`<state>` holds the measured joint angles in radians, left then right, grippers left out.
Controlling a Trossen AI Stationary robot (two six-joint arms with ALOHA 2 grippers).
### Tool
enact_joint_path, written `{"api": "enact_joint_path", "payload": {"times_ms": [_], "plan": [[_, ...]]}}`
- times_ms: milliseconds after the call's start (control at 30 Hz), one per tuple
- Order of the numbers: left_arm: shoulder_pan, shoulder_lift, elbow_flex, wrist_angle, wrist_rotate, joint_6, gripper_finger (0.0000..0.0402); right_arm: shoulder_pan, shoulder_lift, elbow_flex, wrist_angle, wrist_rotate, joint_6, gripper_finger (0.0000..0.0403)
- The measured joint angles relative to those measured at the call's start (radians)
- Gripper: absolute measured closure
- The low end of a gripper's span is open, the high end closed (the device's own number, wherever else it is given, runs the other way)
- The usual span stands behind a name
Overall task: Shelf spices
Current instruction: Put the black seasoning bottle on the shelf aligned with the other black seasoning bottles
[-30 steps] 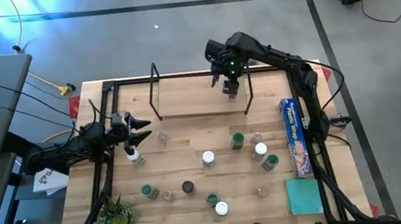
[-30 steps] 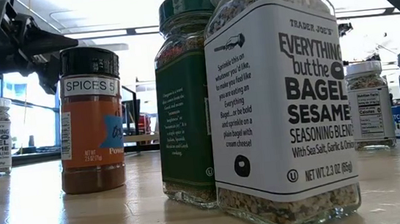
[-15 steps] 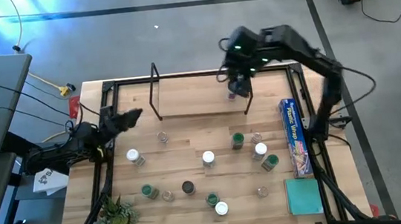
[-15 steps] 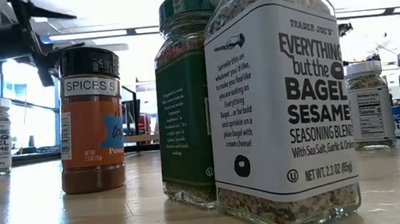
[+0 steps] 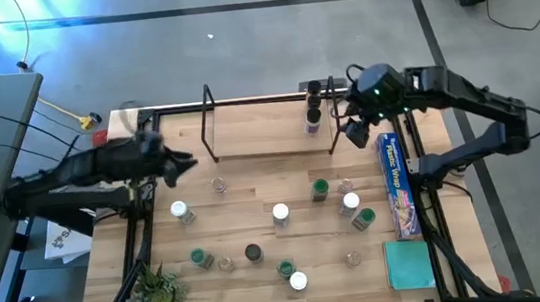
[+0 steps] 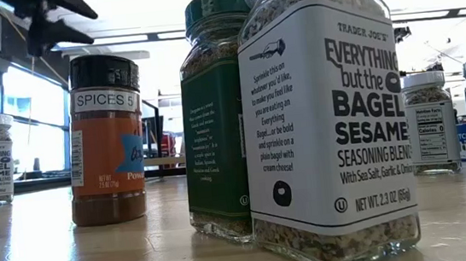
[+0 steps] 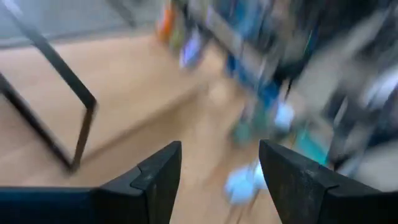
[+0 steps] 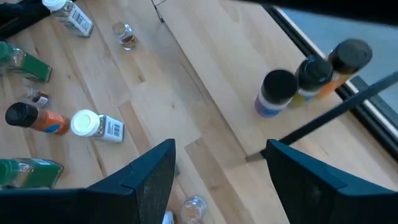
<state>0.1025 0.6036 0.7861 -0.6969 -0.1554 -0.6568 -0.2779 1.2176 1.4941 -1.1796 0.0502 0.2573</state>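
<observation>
I am seeing a long blue plastic-wrap box lying along the right edge of the wooden table, a flat teal pad sitting below it, and a small spiky green plant standing at the near-left corner.

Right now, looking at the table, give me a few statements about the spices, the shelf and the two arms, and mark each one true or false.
1. Three jars stand in a row at one end of the shelf. True.
2. The right tool is shut on a jar. False: its fingers are apart and empty, beside the shelf's end frame.
3. The blue plastic-wrap box lies on the shelf. False: it lies on the table near the right edge.
4. The left tool is open and holds nothing. True.
5. All the spices are shelved. False: many jars, such as a white-lidded one, stand loose on the table.
</observation>
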Motion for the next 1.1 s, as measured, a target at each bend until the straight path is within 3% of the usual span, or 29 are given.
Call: {"api": "enact_joint_path", "payload": {"times_ms": [100, 300, 433, 567, 700, 767, 933, 1100], "plan": [[-0.011, 0.185, 0.111, -0.111, 0.151, 0.14, 0.0192, 0.0, -0.052, -0.082, 0.012, -0.008, -0.004, 0.016], [-0.051, 0.477, 0.15, -0.072, 0.427, 0.289, 0.0192, 0.0, -0.115, -0.163, 0.017, -0.048, -0.063, 0.016], [-0.103, 0.647, 0.163, -0.036, 0.519, 0.416, 0.0192, 0.0, -0.139, -0.168, 0.016, -0.068, -0.074, 0.016], [-0.215, 0.787, 0.267, -0.128, 0.493, 0.643, 0.0192, 0.0, -0.163, -0.168, 0.014, -0.068, -0.074, 0.016], [-0.342, 0.885, 0.395, -0.215, 0.302, 0.751, 0.0192, 0.0, -0.184, -0.168, 0.014, -0.068, -0.073, 0.016], [-0.402, 0.914, 0.437, -0.211, 0.241, 0.752, 0.0192, 0.0, -0.189, -0.168, 0.014, -0.068, -0.074, 0.016], [-0.51, 0.965, 0.459, -0.169, 0.243, 0.71, 0.0187, 0.0, -0.192, -0.168, 0.011, -0.067, -0.074, 0.016], [-0.545, 0.996, 0.46, -0.158, 0.242, 0.593, 0.0146, 0.0, -0.192, -0.168, 0.009, -0.067, -0.075, 0.016]]}}
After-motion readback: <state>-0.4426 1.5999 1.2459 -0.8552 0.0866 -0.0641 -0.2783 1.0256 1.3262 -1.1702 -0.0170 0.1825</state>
